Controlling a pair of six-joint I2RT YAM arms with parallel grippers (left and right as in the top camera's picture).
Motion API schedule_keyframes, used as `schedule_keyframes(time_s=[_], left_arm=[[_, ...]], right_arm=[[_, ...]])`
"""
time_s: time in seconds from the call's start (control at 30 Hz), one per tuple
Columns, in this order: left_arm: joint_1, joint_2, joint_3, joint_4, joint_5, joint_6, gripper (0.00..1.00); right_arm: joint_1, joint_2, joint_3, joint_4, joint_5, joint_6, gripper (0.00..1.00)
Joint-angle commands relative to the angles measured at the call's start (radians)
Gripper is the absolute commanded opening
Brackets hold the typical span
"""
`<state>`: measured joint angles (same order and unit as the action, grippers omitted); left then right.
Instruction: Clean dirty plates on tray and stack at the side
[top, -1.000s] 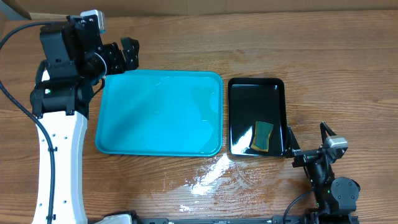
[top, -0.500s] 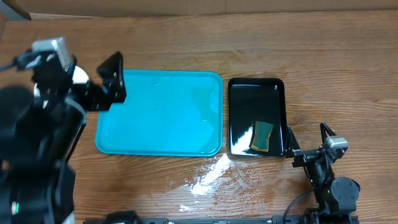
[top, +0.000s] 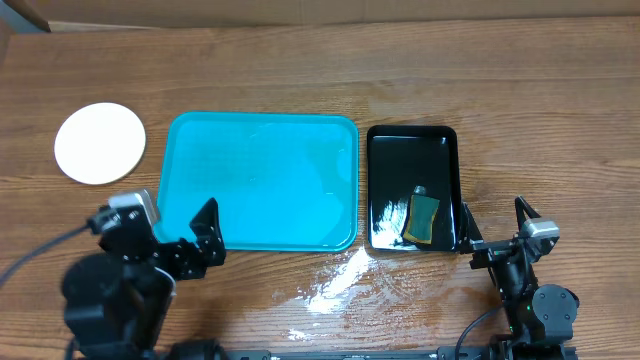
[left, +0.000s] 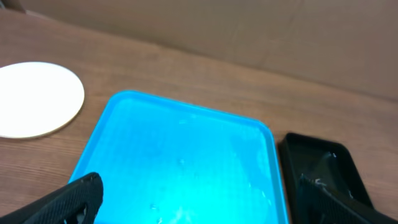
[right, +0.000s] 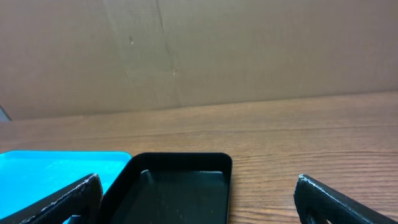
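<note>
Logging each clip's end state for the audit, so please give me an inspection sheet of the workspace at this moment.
Surface: wooden table; wet patch in front of the trays.
Job's things: turquoise tray holds no plates; one white plate lies on the table to its left; whether others lie beneath cannot be told.
Clutter: black tray holding a green sponge.
Claws: left claw open, empty, near the turquoise tray's front left corner; right claw open, empty, beside the black tray.
Cables: black cable running to the left arm.
Surroundings: cardboard wall behind the table.
</note>
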<state>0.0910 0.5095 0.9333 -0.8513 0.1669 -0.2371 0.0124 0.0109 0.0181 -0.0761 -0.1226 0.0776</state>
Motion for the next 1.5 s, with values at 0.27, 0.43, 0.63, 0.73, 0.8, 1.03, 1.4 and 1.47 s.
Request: schedule_keyframes(time_s=[0.27, 0.43, 0.63, 0.73, 0.8, 1.03, 1.4, 1.47], left_arm=[[-0.007, -0.379, -0.512, 0.910, 0.007, -0.137, 1.00], [-0.007, -0.487, -0.644, 1.067, -0.036, -0.137, 1.00], [-0.035, -0.506, -0.708, 1.089, -0.142, -0.135, 1.00], [-0.035, -0.506, -0.747, 1.092, -0.166, -0.134, 1.00], [-0.034, -0.506, -0.788, 1.096, -0.171, -0.134, 1.00], [-0.032, -0.506, -0.870, 1.099, -0.174, -0.137, 1.00], [-0.003, -0.506, -0.929, 0.937, -0.201, -0.113, 1.00], [-0.003, -0.506, -0.929, 0.853, -0.201, -0.065, 1.00]], right_arm=[[-0.006, -0.008, -0.010, 0.003, 0.010, 0.000, 1.00], [-0.006, -0.008, -0.010, 0.003, 0.010, 0.000, 1.00], [-0.006, -0.008, -0.010, 0.003, 0.010, 0.000, 1.00], [-0.006, -0.008, -0.010, 0.003, 0.010, 0.000, 1.00], [-0.006, -0.008, -0.010, 0.003, 0.010, 0.000, 1.00], [-0.006, -0.008, -0.010, 0.003, 0.010, 0.000, 1.00], [-0.006, -0.008, -0.010, 0.003, 0.010, 0.000, 1.00], [-0.006, -0.008, -0.010, 0.003, 0.010, 0.000, 1.00]])
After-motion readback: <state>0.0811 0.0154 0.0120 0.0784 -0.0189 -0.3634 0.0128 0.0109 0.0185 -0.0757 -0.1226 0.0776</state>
